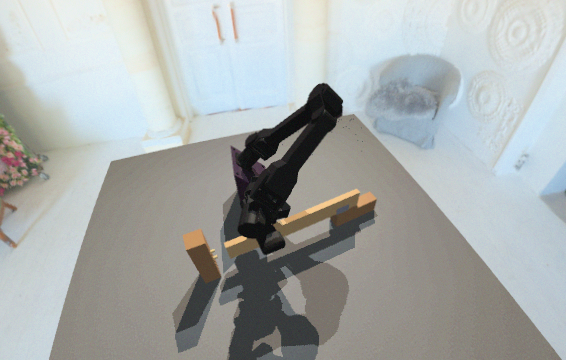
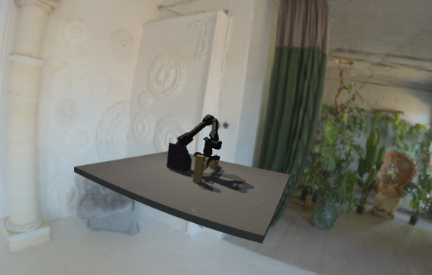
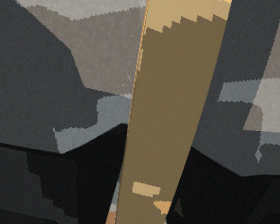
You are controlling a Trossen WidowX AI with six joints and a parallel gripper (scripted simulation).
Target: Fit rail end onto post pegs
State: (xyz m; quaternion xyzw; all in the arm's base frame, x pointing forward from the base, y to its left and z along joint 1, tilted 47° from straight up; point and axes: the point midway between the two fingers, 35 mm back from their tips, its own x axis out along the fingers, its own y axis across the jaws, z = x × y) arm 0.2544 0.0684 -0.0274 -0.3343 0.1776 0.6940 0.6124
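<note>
Gripper's (image 1: 272, 242) (image 2: 211, 162) (image 3: 156, 185) clamped mostly closed on the rail (image 1: 320, 212) (image 3: 173, 90). Rail's near end sits just short of the pegs (image 1: 214, 253), so there's a gap.

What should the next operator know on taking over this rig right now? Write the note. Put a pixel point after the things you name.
Gripper (image 1: 272, 240): shut on the rail (image 1: 315, 212) (image 3: 166, 100), between its jaws.
Post (image 1: 202, 257) (image 2: 198, 169): upright, its pegs (image 1: 214, 253) facing the rail's near end, with a gap between.
Footboard block (image 1: 369, 201): at the rail's far end; exact seating in the bracket can't be told.
Done: rail gripped.
Left: line up holes and pegs, push fully home against the post, check level and far end, let go.
</note>
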